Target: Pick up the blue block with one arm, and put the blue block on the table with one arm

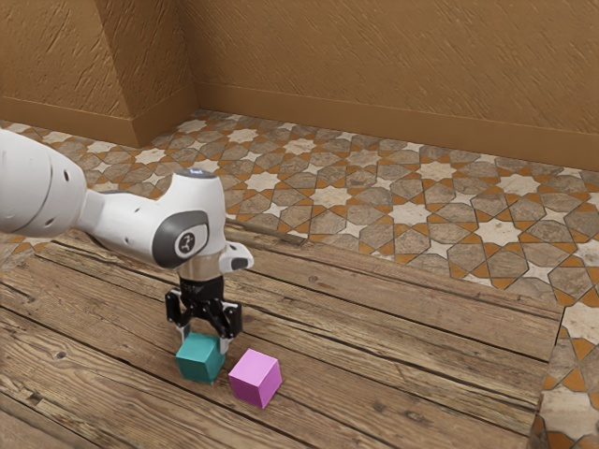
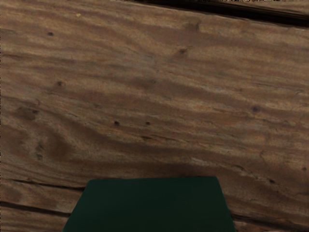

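Nearest the camera in the exterior view, the pink block rests on the wooden table, one of its edges turned toward the viewer. Just beside it, toward the exterior view's left and slightly farther back, is the blue block, teal in colour, with a narrow gap between the two. The gripper, black and pointing down, is clamped on the blue block, one finger at each of two opposite sides. The underside of the blue block meets the table. Above the gripper, the white arm enters from the exterior view's left and bends downward at the wrist. In the wrist view, the blue block appears as a dark green form close beneath the hand; beyond it run the table's grained planks, with knots and dark seams. Past the table's far edge in the exterior view lies the floor, tiled in stars and polygons of cream, brown and orange. Farthest off stands the textured ochre wall, with a plain baseboard along its foot.
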